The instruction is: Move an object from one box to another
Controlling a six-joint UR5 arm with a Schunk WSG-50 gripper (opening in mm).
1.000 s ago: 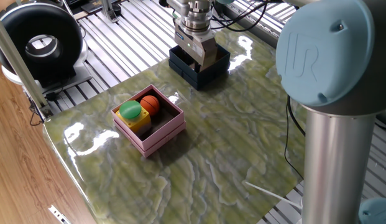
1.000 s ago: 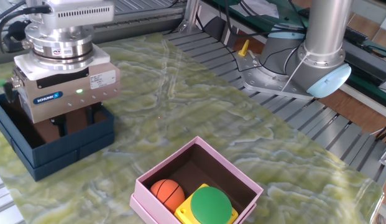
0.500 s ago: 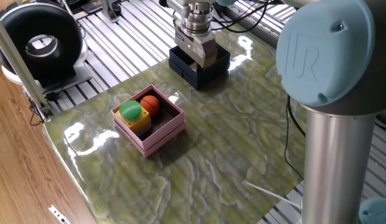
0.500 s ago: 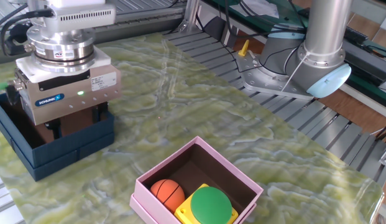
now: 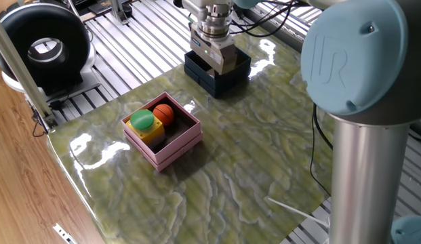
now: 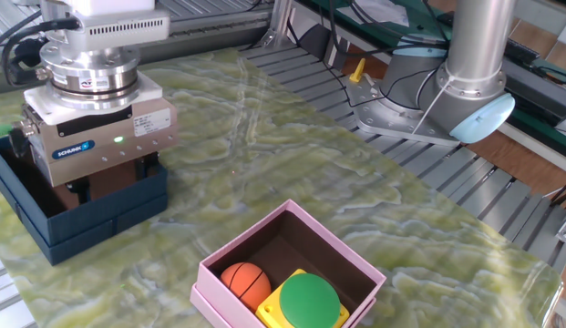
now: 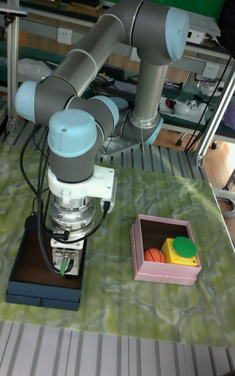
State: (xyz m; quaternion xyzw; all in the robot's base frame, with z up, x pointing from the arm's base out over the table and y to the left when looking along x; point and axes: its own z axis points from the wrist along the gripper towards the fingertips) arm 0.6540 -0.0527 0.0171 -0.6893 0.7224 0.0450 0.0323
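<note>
The two-finger gripper [image 6: 109, 178] stands upright with its fingers sunk inside the small square dark navy-blue box [image 6: 100, 214]; the walls and gripper body hide the fingertips, so whether they are spread or pinching anything cannot be told. Toward five o'clock of it in the other fixed view, well apart, the square pale-pink box [image 6: 355, 273] already holds an orange ball [image 6: 244, 281] beside a yellow block with a green round cap [image 6: 305, 301]. Judged stage: pickup under way, with lift and transfer remaining.
</note>
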